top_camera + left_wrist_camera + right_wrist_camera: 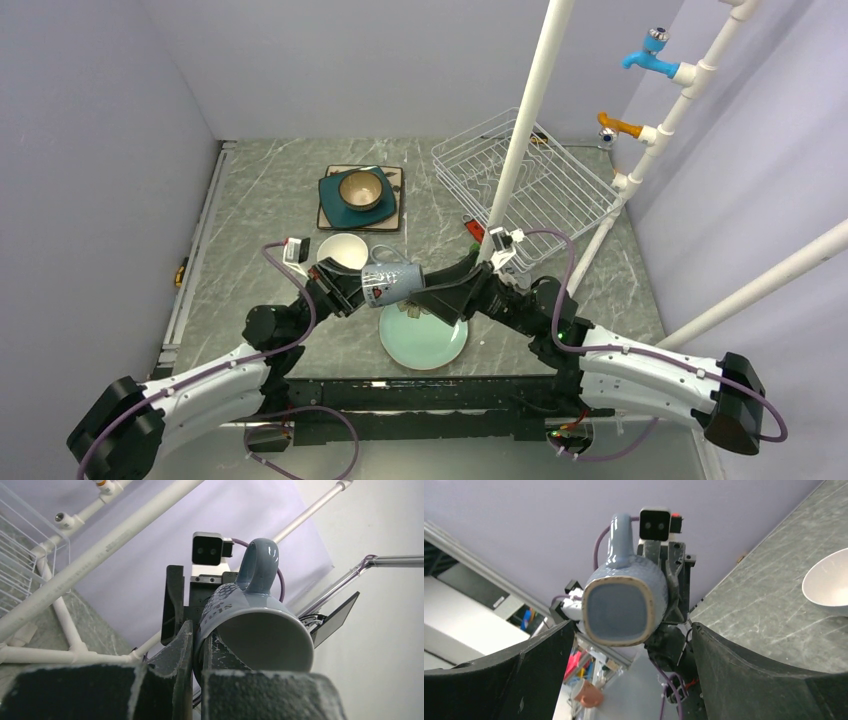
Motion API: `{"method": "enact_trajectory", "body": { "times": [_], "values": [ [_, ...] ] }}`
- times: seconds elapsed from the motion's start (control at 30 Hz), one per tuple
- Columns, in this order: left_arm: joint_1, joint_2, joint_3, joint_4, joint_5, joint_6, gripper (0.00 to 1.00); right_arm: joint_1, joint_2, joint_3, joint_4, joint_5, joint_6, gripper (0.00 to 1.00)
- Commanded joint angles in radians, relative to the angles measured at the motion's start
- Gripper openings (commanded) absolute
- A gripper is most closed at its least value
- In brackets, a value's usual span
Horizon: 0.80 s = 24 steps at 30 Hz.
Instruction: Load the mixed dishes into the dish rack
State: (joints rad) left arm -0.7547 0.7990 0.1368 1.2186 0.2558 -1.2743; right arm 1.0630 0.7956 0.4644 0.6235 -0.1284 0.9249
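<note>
Grey mug (624,607) shows base in right wrist view, mouth in left.

The counter (270,200) has a grey-green stone pattern with pale veins. The mug (392,282) has a grey-blue glaze, a dotted texture with dark lettering on its side, and a tan speckled ring around its base. The round plate (430,345) at the near edge is mint green. The white bowl (342,250) is plain. Toward the far edge, the brown bowl (360,188) is glazed, on the teal square plate (335,210). The cream plate (398,190) beneath shows dark motifs at its corners. The dish rack (560,190) at the far right corner is white wire. The left gripper (352,290) and the right gripper (440,295) are black.
</note>
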Motion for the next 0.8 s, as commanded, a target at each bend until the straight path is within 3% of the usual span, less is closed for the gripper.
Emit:
{"method": "enact_trajectory", "body": {
  "times": [0.0,0.3,0.47,0.77],
  "values": [
    [0.004,-0.007,0.013,0.166,-0.023,-0.035,0.0,0.024,0.025,0.001,0.148,0.126,0.031,0.88],
    [0.004,-0.04,0.053,0.064,-0.025,0.002,0.0,0.053,0.145,0.075,0.233,0.133,0.028,0.86],
    [0.004,-0.013,0.051,0.105,-0.028,-0.023,0.0,0.059,0.157,0.089,0.244,0.106,0.014,0.84],
    [0.005,0.072,0.057,0.205,-0.001,-0.063,0.0,0.06,0.176,0.098,0.246,0.053,0.017,0.69]
  ]
}}
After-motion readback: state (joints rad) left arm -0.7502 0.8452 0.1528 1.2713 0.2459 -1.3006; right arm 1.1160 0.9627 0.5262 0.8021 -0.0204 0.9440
